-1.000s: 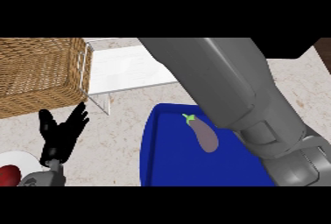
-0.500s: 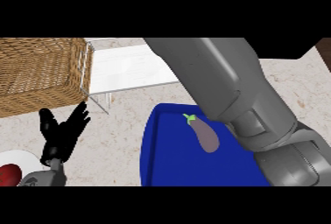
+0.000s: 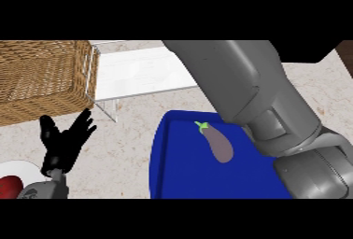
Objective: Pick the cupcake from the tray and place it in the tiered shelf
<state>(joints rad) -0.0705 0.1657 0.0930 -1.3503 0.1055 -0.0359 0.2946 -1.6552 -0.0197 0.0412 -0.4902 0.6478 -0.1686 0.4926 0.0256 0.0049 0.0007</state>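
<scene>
A blue tray (image 3: 186, 172) lies on the counter at lower middle, with a purple eggplant (image 3: 218, 142) on it. No cupcake shows. The tiered shelf (image 3: 141, 70) is a white wire-framed rack at the upper middle. My right forearm (image 3: 255, 98) crosses the view from lower right towards the top and covers the shelf's right part; the right hand itself is out of sight. My left hand (image 3: 63, 144) rests open at the lower left, fingers up, apart from the tray.
A wicker basket (image 3: 41, 79) stands at the upper left beside the shelf. A white plate (image 3: 21, 168) with a red item (image 3: 7, 186) on it sits at the lower left corner, next to my left wrist.
My right forearm has shifted slightly to the right and up. The left hand, tray and eggplant have stayed where they were.
</scene>
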